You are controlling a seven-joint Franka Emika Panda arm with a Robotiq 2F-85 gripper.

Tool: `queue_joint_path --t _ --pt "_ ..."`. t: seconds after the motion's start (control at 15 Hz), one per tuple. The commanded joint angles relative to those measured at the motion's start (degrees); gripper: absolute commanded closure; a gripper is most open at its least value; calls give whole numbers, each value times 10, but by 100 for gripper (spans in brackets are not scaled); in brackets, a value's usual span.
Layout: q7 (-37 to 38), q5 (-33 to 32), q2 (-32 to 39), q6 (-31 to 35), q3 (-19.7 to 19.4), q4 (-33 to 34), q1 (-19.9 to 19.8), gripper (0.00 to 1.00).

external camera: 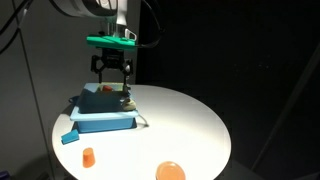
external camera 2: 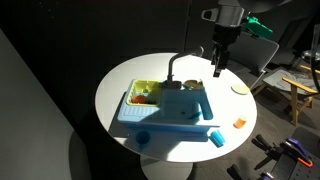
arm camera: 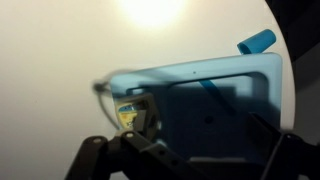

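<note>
Jaws stand spread wide, grasping nothing. I see my gripper (external camera: 112,71) hanging high above the blue toy sink (external camera: 100,113), which sits on the round white table (external camera: 190,120); an orange cup (external camera: 88,156) stands well apart.

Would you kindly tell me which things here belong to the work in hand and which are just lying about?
In hand: gripper, open over the blue toy sink; its faucet.
Lying about: orange cup; orange round piece; blue cylinder.
</note>
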Motion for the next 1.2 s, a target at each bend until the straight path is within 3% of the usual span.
queue_joint_path --t 0.0,0.4,1.13 --pt "-12 -17 23 2 14 21 0 0" --pt "12 -15 1 9 37 -32 9 0" --pt "27 -30 -6 4 72 -69 39 0"
